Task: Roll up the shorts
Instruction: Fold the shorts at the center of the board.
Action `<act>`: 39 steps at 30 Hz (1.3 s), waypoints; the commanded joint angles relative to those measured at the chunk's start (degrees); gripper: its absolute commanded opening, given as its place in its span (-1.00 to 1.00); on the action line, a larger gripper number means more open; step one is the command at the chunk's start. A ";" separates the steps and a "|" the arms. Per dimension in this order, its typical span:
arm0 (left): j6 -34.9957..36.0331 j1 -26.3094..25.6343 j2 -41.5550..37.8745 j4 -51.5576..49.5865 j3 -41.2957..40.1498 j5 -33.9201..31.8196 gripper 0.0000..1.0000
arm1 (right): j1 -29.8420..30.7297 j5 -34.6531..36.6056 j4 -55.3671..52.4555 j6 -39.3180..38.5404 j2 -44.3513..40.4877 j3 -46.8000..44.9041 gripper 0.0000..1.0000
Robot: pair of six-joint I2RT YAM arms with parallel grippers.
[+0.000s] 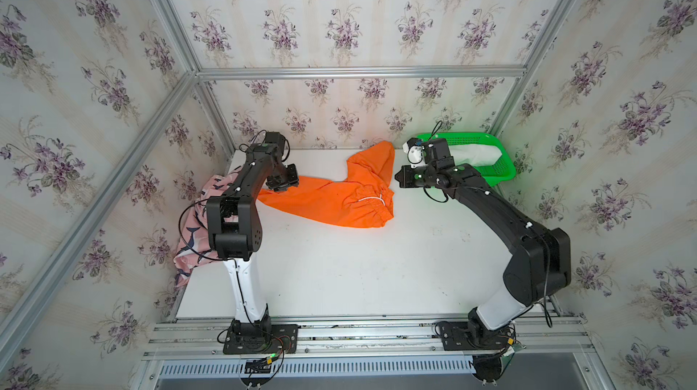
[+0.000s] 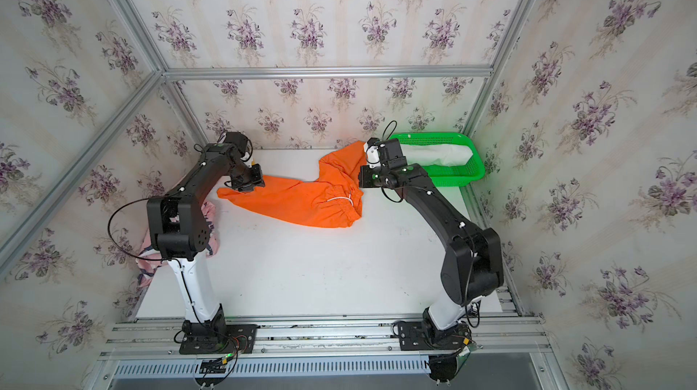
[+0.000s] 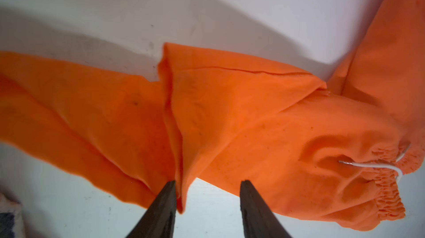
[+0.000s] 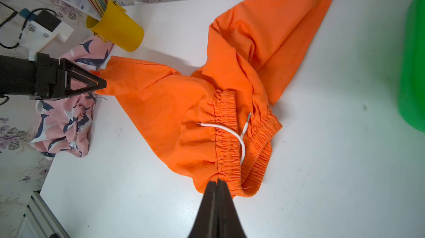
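Observation:
The orange shorts point(image 1: 332, 196) point(image 2: 301, 199) lie crumpled across the back of the white table point(image 1: 339, 275), one leg stretched left and the other up toward the back wall. My left gripper point(image 3: 208, 182) point(image 1: 281, 186) is open at the left leg's hem, with a fold of orange cloth point(image 3: 181, 156) resting against one finger. In the right wrist view my right gripper point(image 4: 217, 181) is shut and empty above the elastic waistband point(image 4: 226, 138) beside the white drawstring point(image 4: 230, 131). The pink whale-print shorts point(image 1: 192, 241) point(image 4: 66, 121) lie bunched at the table's left edge. White shorts point(image 1: 479, 156) sit in the green basket point(image 1: 501, 173).
A yellow cup point(image 4: 117, 27) holding cards stands at the back left near the wall. The green basket point(image 2: 475, 169) fills the back right corner. Papered walls with an aluminium frame point(image 1: 358, 71) close in three sides. The arm bases stand on the front rail point(image 1: 358, 331).

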 commanded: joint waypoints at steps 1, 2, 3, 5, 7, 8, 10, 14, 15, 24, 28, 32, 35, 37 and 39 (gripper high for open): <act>3.44 -3.94 -0.12 2.59 2.41 5.08 0.25 | 0.24 -3.51 2.99 1.65 1.61 -0.23 -0.85; 4.56 -5.68 1.18 1.71 4.87 5.48 0.30 | 0.23 -3.60 3.25 1.75 1.87 -0.49 -0.84; 5.39 -7.14 2.56 0.39 7.41 5.48 0.33 | 0.23 -3.58 3.54 1.84 1.88 -0.76 -0.84; 7.28 -10.24 7.05 -2.75 15.27 6.12 0.36 | 0.23 -3.20 3.97 2.10 1.73 -1.62 -0.84; 8.72 -12.58 12.21 -5.23 22.66 6.19 0.39 | 0.24 -3.16 4.02 2.19 1.55 -2.22 -0.83; 10.02 -13.47 14.84 -6.05 26.22 7.69 0.40 | 0.24 -2.98 3.97 2.19 1.45 -2.62 -0.83; 11.31 -14.72 19.59 -7.61 33.17 12.17 0.42 | 0.24 -2.40 3.80 2.10 1.05 -3.51 -0.83; 13.88 -15.96 26.02 -8.03 39.72 16.48 0.43 | 0.24 -0.95 2.94 1.68 0.06 -4.71 -0.82; 14.68 -15.97 26.40 -7.18 39.10 17.44 0.44 | 0.24 -0.86 2.80 1.62 -0.18 -4.85 -0.82; 20.62 -16.21 30.11 -1.27 35.94 20.88 0.42 | 0.24 -0.10 1.56 1.62 -3.28 -6.51 -0.82; 22.30 -17.12 30.45 0.98 35.64 18.57 0.45 | 0.24 -0.08 1.39 1.78 -4.23 -7.05 -0.82; 23.84 -18.05 29.47 3.65 35.21 13.93 0.50 | 0.24 0.43 0.78 1.76 -4.88 -7.52 -0.82; 25.69 -18.64 29.35 5.43 35.35 12.50 0.54 | 0.24 0.89 0.70 1.67 -5.55 -8.13 -0.82; 26.83 -18.64 30.41 4.17 37.05 12.25 0.57 | 0.24 1.06 0.43 1.45 -5.60 -8.43 -0.82; 28.24 -18.63 30.97 3.21 37.06 13.34 0.64 | 0.24 1.21 0.15 1.40 -5.60 -8.63 -0.82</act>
